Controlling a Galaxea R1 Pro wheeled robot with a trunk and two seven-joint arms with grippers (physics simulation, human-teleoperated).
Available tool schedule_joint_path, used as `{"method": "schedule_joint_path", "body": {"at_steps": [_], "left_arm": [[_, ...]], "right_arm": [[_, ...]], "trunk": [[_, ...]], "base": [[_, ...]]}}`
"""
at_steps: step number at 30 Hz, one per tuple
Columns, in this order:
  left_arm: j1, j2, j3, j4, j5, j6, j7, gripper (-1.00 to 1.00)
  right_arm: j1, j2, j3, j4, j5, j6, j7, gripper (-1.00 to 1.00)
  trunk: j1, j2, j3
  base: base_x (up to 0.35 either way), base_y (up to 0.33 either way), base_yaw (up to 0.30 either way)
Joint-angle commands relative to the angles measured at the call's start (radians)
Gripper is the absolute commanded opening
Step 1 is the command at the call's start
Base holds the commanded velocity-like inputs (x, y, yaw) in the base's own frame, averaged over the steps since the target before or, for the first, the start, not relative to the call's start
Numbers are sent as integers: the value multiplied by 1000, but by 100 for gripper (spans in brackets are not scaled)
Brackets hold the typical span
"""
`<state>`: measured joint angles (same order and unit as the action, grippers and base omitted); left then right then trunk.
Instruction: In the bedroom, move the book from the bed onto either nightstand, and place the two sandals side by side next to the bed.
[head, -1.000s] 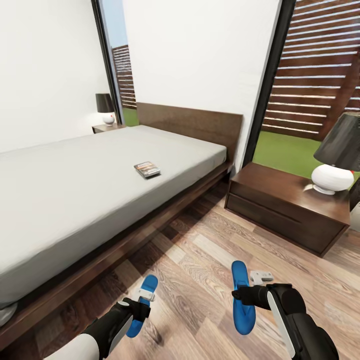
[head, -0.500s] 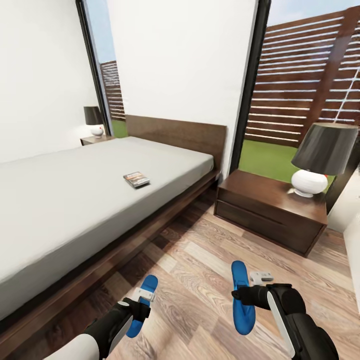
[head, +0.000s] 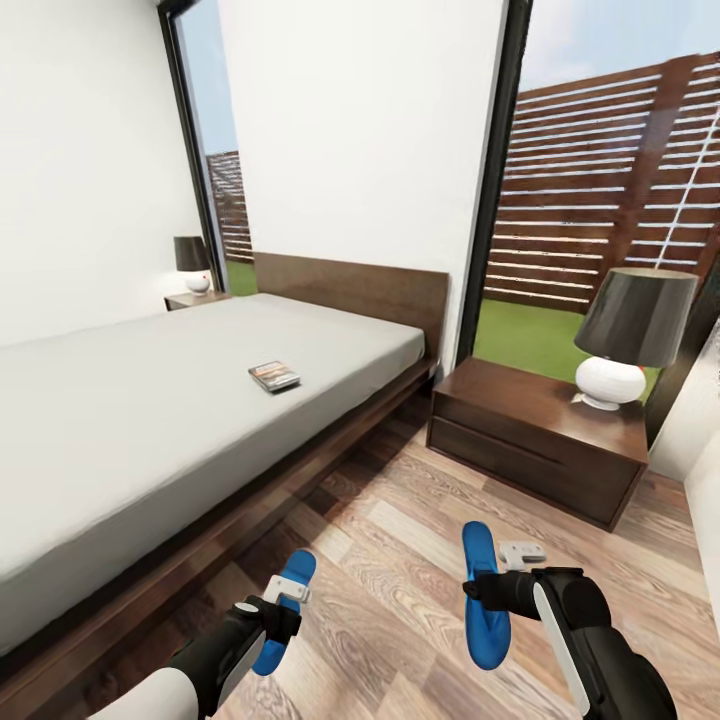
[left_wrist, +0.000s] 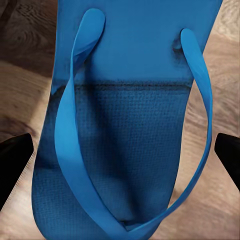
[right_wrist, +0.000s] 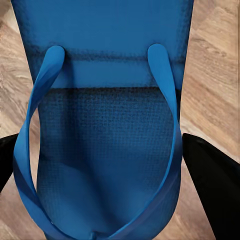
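Note:
Each of my grippers is shut on one of the two bright blue sandals, held low over the wood floor beside the bed (head: 150, 420). The left gripper (head: 280, 608) holds the left sandal (head: 297, 572) (left_wrist: 125, 140). The right gripper (head: 488, 592) holds the right sandal (head: 478, 548) (right_wrist: 105, 135). In both wrist views the dark fingers (left_wrist: 12, 160) (right_wrist: 210, 190) flank the sole, straps facing the camera. The book (head: 273, 376) lies flat on the grey mattress towards the headboard. A nightstand (head: 520, 455) stands right of the bed, and another nightstand (head: 193, 298) sits at the far side.
A white lamp with a dark shade (head: 628, 335) stands on the near nightstand's right end, and a smaller lamp (head: 192, 265) on the far one. Tall dark-framed windows show grass and a slatted fence. Open plank floor (head: 390, 540) lies between bed, nightstand and my arms.
The whole view has shifted, so the camera moved: more wall and window show, and the bed and nightstand sit lower and further left. Both grippers keep their sandals in the same pose.

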<state>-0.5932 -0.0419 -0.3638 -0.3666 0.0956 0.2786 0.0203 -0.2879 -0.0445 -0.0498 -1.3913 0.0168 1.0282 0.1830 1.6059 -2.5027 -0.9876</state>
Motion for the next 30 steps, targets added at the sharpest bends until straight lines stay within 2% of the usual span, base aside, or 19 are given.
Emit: {"method": "schedule_joint_path", "body": {"at_steps": [1, 13, 30], "left_arm": [[0, 1, -7, -2, 9, 5, 6, -100], [0, 0, -7, -2, 8, 1, 6, -100], [6, 3, -6, 0, 12, -5, 6, -100]], "right_arm": [[-1, 0, -1, -1, 2, 4, 4, -100], [-1, 0, -1, 0, 2, 4, 5, -100], [-1, 0, 2, 0, 2, 4, 5, -100]], "trunk": [[-1, 0, 3], [-7, 4, 49], [-72, 123, 103]], "base": [[0, 0, 0], [0, 0, 0], [0, 0, 0]]}}
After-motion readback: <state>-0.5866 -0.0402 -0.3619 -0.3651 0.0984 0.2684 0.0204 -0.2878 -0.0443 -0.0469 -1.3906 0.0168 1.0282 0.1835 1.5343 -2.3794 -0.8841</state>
